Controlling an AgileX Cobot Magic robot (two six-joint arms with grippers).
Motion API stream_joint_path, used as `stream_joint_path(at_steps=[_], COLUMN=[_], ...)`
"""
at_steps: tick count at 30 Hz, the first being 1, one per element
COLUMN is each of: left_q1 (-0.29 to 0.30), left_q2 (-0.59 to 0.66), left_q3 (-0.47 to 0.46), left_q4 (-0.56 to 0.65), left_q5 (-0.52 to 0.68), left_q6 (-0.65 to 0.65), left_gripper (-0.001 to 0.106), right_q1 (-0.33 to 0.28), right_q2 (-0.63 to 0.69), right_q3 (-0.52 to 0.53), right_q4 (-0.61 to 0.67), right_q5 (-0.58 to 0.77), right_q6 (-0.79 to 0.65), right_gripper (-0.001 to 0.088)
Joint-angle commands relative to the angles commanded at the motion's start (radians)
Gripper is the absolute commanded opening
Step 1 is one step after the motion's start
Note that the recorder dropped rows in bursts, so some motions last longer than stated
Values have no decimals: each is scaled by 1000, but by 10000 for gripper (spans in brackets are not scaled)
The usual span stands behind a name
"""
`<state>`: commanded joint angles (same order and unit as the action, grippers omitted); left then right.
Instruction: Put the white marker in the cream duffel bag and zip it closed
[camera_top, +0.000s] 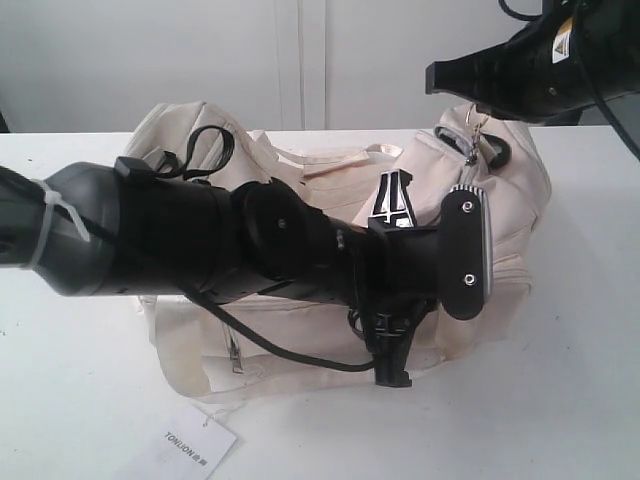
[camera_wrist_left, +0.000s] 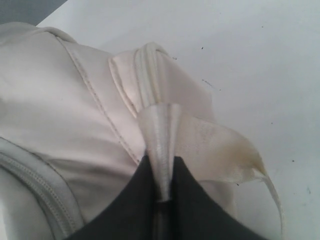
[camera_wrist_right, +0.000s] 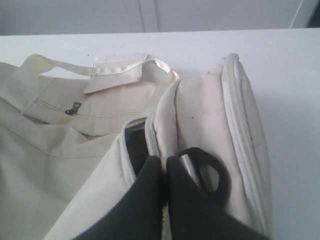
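A: Where's the marker?

B: It shows in no view. The bag (camera_top: 515, 210) lies on the table (camera_top: 560, 400). In the right wrist view only a short dark gap (camera_wrist_right: 135, 145) remains unzipped. I'd judge the marker is inside, but I can't confirm it.

A: And the grippers?

B: The left gripper (camera_wrist_left: 161, 162) is clenched on the satin strap (camera_wrist_left: 160, 130) at the bag's end. The right gripper (camera_wrist_right: 163, 162) has its fingers pressed together at the gap, just beside the black ring (camera_wrist_right: 224, 180). I can't tell whether they pinch a zip pull. In the exterior view it sits at the bag's 1 o'clock.

A: How should the zip be finished?

B: The left should hold the strap taut, pulling against the zip's travel so the fabric doesn't bunch. The right should draw low and steady along the zip's curve rather than lifting. It should also watch that the dark lining doesn't catch in the teeth.

A: Any writing?

B: The paper tag (camera_top: 190, 447), at the bag's 7 o'clock, reads "TONLION", and the smaller marks after it are unreadable. A yellow sticker (camera_top: 562, 45) on the right arm is too small to read.
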<state>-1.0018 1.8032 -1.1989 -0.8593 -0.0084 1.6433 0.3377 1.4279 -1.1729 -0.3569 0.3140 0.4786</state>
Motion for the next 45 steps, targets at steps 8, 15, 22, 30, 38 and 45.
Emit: stream_joint_path(at_steps=[8, 15, 22, 30, 38, 45], left_q1=[0, 0, 0, 0, 0, 0], left_q2=[0, 0, 0, 0, 0, 0], left_q3=[0, 0, 0, 0, 0, 0], left_q4=[0, 0, 7, 9, 9, 9], left_q5=[0, 71, 119, 134, 134, 134], left_q6=[0, 2, 10, 11, 11, 11], left_gripper=[0, 0, 0, 0, 0, 0], right_q1=[0, -6, -50, -50, -50, -59], right_q2=[60, 60, 111, 177, 226, 239], right_q3=[0, -2, -2, -2, -6, -6], right_q4=[2, -22, -22, -22, -22, -18], right_q5=[-137, -247, -292, -428, -486, -510], right_q6=[16, 16, 16, 16, -38, -44], right_gripper=[0, 0, 0, 0, 0, 0])
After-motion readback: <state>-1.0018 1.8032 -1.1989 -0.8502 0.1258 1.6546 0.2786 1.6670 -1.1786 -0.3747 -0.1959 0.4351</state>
